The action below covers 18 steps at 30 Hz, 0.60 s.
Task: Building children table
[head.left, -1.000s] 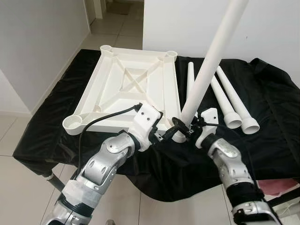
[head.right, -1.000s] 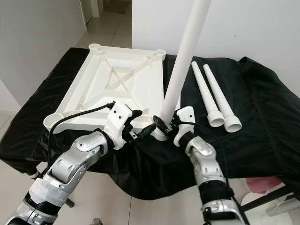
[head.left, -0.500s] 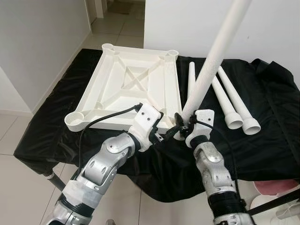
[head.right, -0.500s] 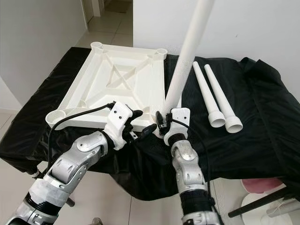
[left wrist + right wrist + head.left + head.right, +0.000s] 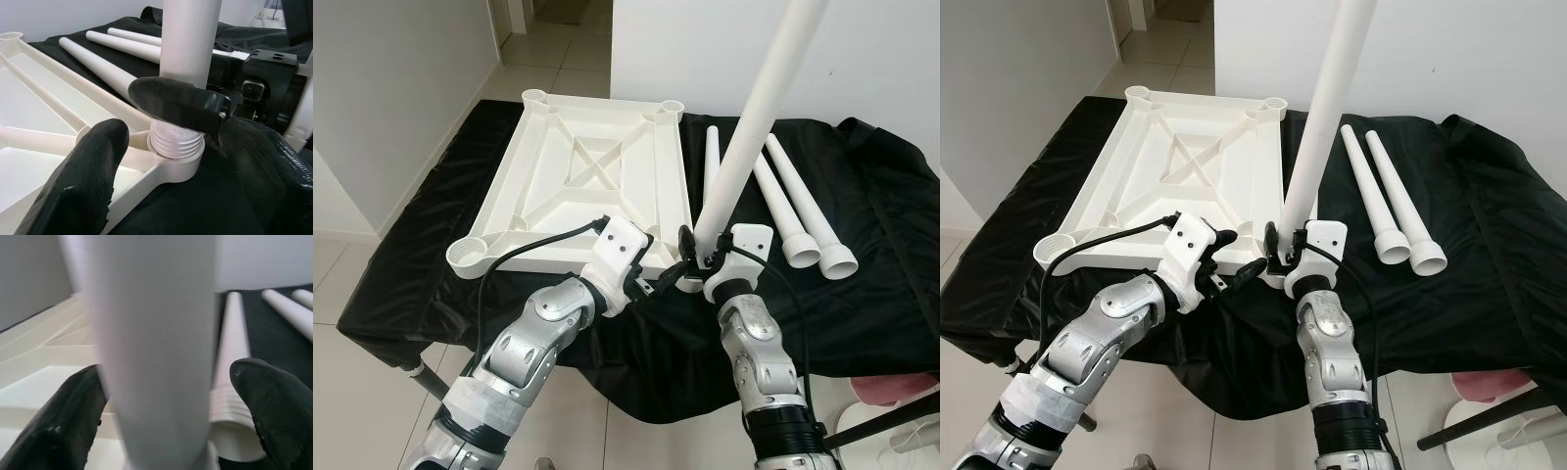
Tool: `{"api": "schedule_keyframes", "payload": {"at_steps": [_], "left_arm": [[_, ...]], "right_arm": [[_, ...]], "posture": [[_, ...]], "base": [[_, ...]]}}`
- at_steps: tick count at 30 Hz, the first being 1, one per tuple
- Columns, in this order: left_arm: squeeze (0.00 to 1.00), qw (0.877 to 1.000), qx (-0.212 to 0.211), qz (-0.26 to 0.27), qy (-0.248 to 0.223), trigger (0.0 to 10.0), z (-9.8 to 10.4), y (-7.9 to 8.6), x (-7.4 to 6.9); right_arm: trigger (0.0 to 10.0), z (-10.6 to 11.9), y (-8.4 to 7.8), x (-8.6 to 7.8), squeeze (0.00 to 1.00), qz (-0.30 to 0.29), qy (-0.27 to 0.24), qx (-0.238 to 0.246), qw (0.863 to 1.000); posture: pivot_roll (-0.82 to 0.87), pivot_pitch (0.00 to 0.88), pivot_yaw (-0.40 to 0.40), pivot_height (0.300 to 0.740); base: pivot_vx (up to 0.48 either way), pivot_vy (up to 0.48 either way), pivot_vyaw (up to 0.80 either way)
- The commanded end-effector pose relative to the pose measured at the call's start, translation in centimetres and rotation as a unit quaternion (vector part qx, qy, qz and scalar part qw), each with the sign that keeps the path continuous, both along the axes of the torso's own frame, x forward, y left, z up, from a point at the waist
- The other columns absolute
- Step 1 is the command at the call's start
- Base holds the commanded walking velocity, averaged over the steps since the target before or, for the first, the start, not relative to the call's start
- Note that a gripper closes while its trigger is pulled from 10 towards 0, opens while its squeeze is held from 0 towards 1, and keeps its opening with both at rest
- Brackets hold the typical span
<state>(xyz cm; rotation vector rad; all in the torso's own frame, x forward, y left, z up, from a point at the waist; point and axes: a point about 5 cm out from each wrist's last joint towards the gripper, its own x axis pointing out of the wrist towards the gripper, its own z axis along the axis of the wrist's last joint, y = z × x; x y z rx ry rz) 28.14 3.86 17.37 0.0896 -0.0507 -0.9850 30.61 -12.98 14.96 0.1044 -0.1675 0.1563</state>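
Right gripper (image 5: 1285,247): jaws set apart on either side of the upright leg (image 5: 1324,127), low on its shaft; the right wrist view does not resolve whether the fingers (image 5: 264,401) touch it. The leg stands slightly tilted, threaded end seated in the near right corner socket (image 5: 168,169) of the tabletop (image 5: 597,171) (threads partly exposed above the socket rim).

Left gripper (image 5: 1239,269): jaws apart, gripping nothing, just beside that socket; one of the right gripper's fingers crosses the leg base in the left wrist view.

Tabletop lies upside down, ribbed underside up, on the black cloth (image 5: 891,255) covering the desk. Three spare legs (image 5: 798,211) lie side by side on the cloth, right of the tabletop. Tiled floor (image 5: 352,392) around.
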Motion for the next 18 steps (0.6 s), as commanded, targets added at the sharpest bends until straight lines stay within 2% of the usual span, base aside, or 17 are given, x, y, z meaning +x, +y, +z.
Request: {"api": "schedule_keyframes", "payload": {"at_steps": [1, 2, 3, 5, 9, 11, 15, 18], "left_arm": [[0.00, 0.999, 0.003, -0.038, 0.000, 10.0, 0.1, -0.3, -0.5], [0.00, 0.999, 0.003, -0.038, 0.000, 10.0, 0.1, -0.3, -0.5], [0.00, 0.999, 0.003, -0.038, 0.000, 10.0, 0.1, -0.3, -0.5], [0.00, 0.999, 0.004, -0.039, 0.000, 10.0, 0.1, -0.3, -0.5], [0.00, 0.999, 0.005, -0.040, 0.001, 10.0, 0.1, -0.3, -0.5], [0.00, 0.999, 0.008, -0.045, 0.001, 10.0, 0.0, -0.3, -0.6], [0.00, 0.999, 0.009, -0.046, 0.001, 10.0, 0.0, -0.3, -0.6], [0.00, 0.999, 0.010, -0.049, 0.000, 10.0, 0.0, -0.4, -0.7]], "right_arm": [[10.0, -0.4, -0.2, -0.2, 0.72, 0.025, 0.009, -0.002, 1.000], [10.0, -0.4, -0.2, -0.2, 0.72, 0.025, 0.009, -0.002, 1.000], [10.0, -0.4, -0.3, -0.3, 0.00, 0.046, 0.010, -0.011, 0.999], [10.0, -0.3, -0.7, -0.2, 0.00, 0.078, 0.006, -0.023, 0.997], [10.0, -0.1, -1.0, 0.0, 0.00, 0.093, 0.001, -0.031, 0.995], [10.0, -0.1, -1.3, 0.3, 0.00, 0.157, -0.003, -0.063, 0.986], [10.0, -0.3, -1.4, 0.5, 0.00, 0.180, 0.000, -0.082, 0.980], [10.0, -0.7, -1.7, 1.3, 0.00, 0.201, 0.012, -0.111, 0.973]], "posture": [[-0.01, 0.044, -0.025, 0.740], [-0.01, 0.044, -0.025, 0.740], [-0.01, 0.044, -0.025, 0.740], [-0.01, 0.045, -0.024, 0.740], [-0.02, 0.042, -0.022, 0.740], [-0.02, 0.039, -0.023, 0.740], [-0.01, 0.037, -0.023, 0.740], [-0.01, 0.036, -0.023, 0.740]], "base": [[0.000, 0.000, 0.00], [0.000, 0.000, 0.00], [0.000, 0.000, 0.00], [0.000, 0.000, 0.00], [0.000, 0.000, 0.00], [0.000, 0.000, 0.00], [0.000, 0.000, 0.00], [0.000, 0.000, 0.00]]}}
